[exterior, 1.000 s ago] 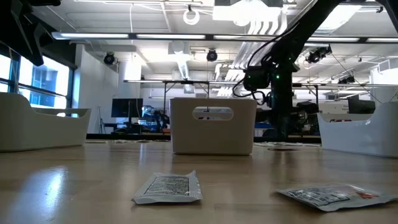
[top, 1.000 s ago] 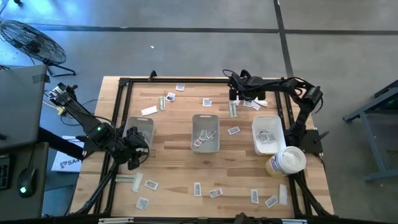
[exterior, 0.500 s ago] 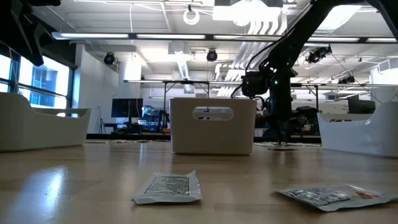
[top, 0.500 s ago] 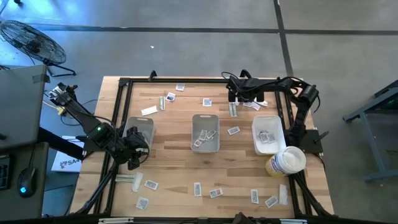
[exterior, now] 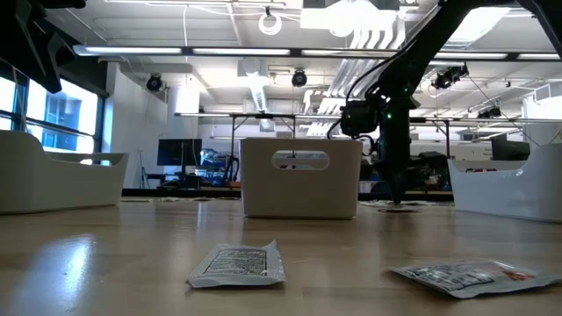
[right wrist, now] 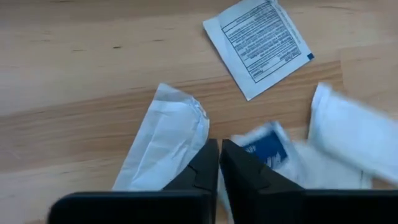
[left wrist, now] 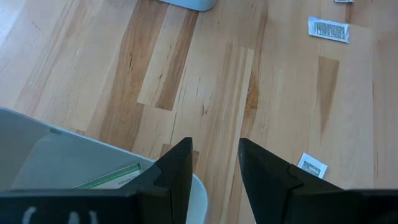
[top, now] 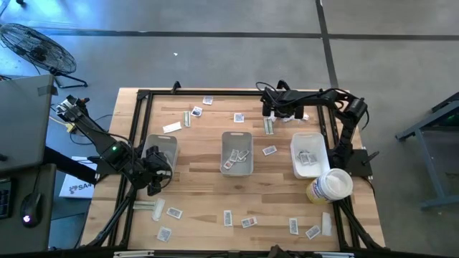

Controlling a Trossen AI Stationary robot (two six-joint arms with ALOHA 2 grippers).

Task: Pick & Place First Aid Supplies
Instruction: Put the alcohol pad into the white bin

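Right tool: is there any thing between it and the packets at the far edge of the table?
Nothing visible stands between them. The right tool is shut, down on the table among the packets: a white wrapper lies beside one finger and a blue-printed sachet beside the other.

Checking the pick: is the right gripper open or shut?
Shut. The right gripper has its fingers nearly together among white packets; whether it holds one cannot be told.
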